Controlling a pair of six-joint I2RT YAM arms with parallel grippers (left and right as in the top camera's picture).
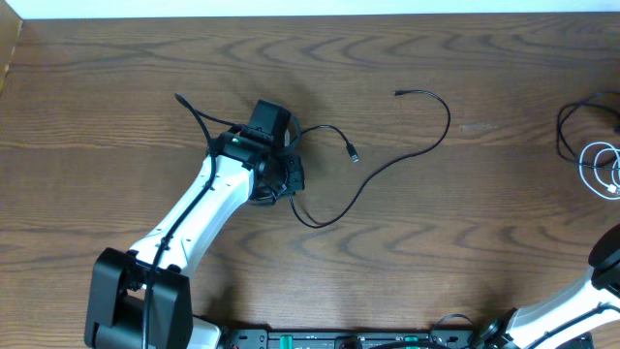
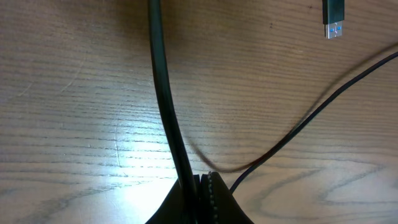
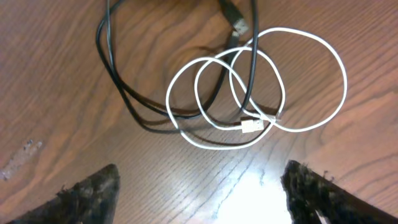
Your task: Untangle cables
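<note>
My left gripper (image 1: 282, 180) sits at the table's middle left, shut on a black cable (image 2: 163, 93) that runs up from between its jaws (image 2: 198, 194). The cable's other end curves away to the right, and a USB plug (image 2: 334, 18) lies ahead of it. In the overhead view a long black cable (image 1: 426, 145) loops from the gripper out to the right. At the far right lie a coiled white cable (image 3: 261, 93) and a black cable (image 3: 118, 81), overlapping. My right gripper (image 3: 205, 193) is open and empty just in front of them.
The wooden table (image 1: 116, 58) ends at the top edge. The left arm (image 1: 194, 213) stretches from the front left. The right arm (image 1: 581, 301) comes in at the front right corner. The white and black cables also show at the right edge (image 1: 603, 165).
</note>
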